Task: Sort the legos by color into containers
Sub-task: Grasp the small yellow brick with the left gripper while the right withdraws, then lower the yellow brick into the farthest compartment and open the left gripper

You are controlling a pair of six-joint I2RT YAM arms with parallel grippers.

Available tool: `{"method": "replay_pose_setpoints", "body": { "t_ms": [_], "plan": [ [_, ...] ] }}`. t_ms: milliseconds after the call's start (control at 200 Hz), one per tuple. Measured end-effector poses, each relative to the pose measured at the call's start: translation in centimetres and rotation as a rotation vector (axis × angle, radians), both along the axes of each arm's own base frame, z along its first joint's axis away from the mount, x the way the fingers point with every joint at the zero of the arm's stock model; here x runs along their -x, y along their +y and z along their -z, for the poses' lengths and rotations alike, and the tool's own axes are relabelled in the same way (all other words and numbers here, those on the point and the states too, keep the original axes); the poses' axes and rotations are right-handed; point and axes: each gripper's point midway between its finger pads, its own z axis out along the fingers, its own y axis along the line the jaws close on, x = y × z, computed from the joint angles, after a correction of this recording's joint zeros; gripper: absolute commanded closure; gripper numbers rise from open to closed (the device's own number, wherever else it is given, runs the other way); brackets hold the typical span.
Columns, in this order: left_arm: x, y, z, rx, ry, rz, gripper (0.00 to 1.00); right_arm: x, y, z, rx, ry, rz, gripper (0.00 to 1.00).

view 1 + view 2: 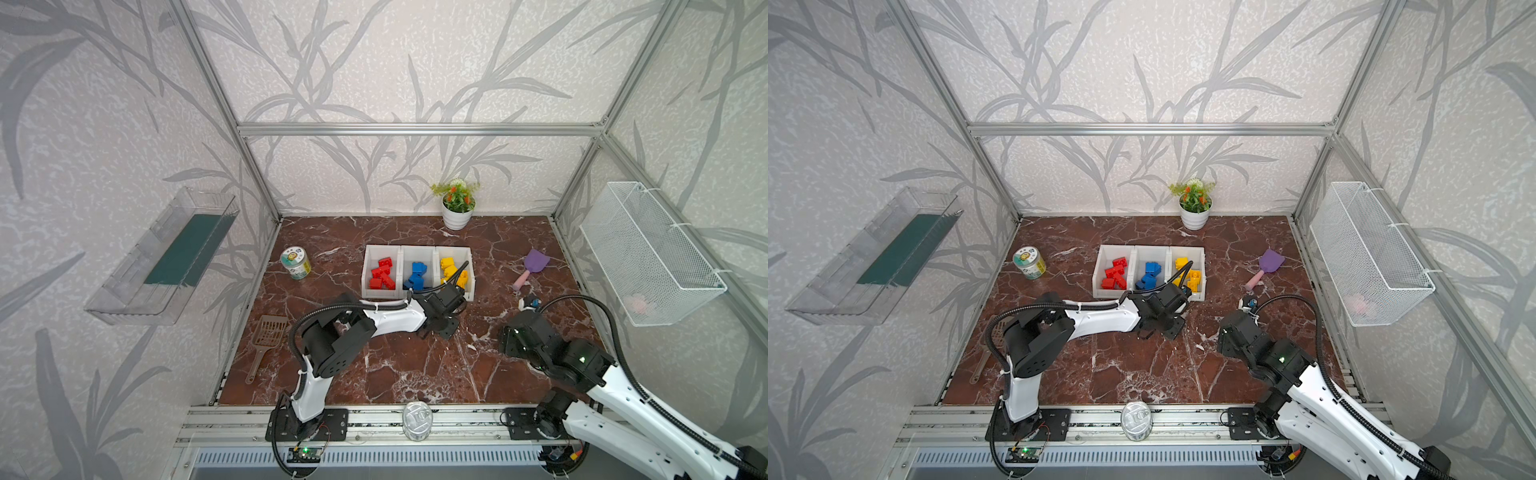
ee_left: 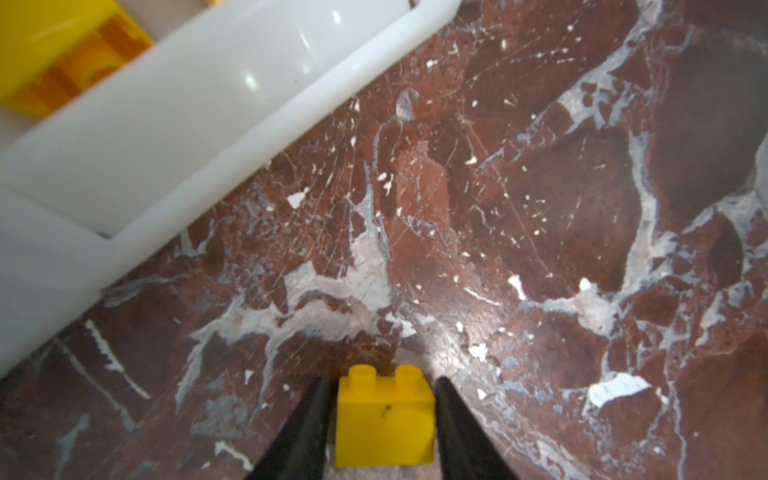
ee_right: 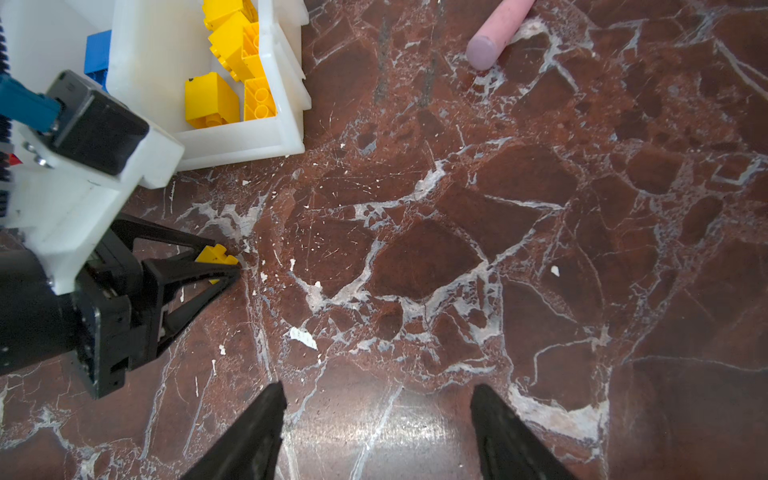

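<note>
Left fingers (image 2: 307, 428) clamp the yellow brick (image 2: 384, 419); right fingers (image 3: 249, 436) stand apart, empty. Lift straight, then release over the yellow bin (image 3: 291, 139).

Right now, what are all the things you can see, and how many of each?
bins: three, white, joined, mid-table
red bricks: several, red, left bin
blue bricks: several, blue, middle bin
yellow bricks: several, yellow, right bin
loose brick: one, yellow, in left hand, near the bins
jar: one, green lid, left of bins
scoop: one, brown, table's left edge
shovel: one, purple with pink handle, right of bins
plant: one, green in white pot, back of table
can: one, silver, front rail
basket: one, white wire, right wall
tray: one, clear, left wall
left hand: one, black, shut on loose brick
right hand: one, black, open, empty
</note>
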Motion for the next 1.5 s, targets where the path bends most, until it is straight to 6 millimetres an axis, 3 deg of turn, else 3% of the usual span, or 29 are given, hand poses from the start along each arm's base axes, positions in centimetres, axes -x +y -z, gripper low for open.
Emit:
{"method": "replay_pose_setpoints", "body": {
  "t_ms": [175, 440, 545, 715, 815, 960, 1075, 1165, 1500],
  "plan": [
    [0.1, -0.2, -0.1, 0.003, -0.001, 0.002, 0.74, 0.0, 0.0, 0.0, -0.002, 0.0, 0.003, 0.29],
    [-0.2, -0.1, -0.8, -0.018, -0.006, -0.001, 0.74, 0.3, -0.3, 0.3, -0.004, 0.005, 0.012, 0.29],
    [-2.1, -1.3, -3.9, -0.009, -0.078, -0.001, 0.74, 0.4, -0.4, 0.3, -0.002, 0.008, 0.012, 0.29],
    [-6.9, -4.1, -11.4, 0.096, -0.236, -0.014, 0.74, 0.5, -0.4, 0.3, -0.006, 0.006, 0.013, 0.29],
    [-9.6, -4.6, -13.2, 0.129, -0.29, -0.038, 0.74, 0.5, -0.4, 0.3, -0.006, 0.006, 0.013, 0.29],
    [-12.8, -5.0, -11.6, 0.106, -0.297, -0.067, 0.68, 0.5, -0.4, 0.3, -0.006, 0.007, 0.012, 0.29],
    [-13.9, -4.7, -8.7, 0.053, -0.268, -0.08, 0.42, 0.6, -0.4, 0.3, -0.008, 0.009, 0.01, 0.29],
    [-13.7, -4.4, -7.1, 0.016, -0.244, -0.075, 0.29, 0.6, -0.4, 0.3, -0.007, 0.01, 0.01, 0.29],
    [-13.3, -3.4, -8.7, 0.037, -0.285, -0.096, 0.26, 0.6, -0.4, 0.3, -0.006, 0.011, 0.009, 0.29]
  ]
}}
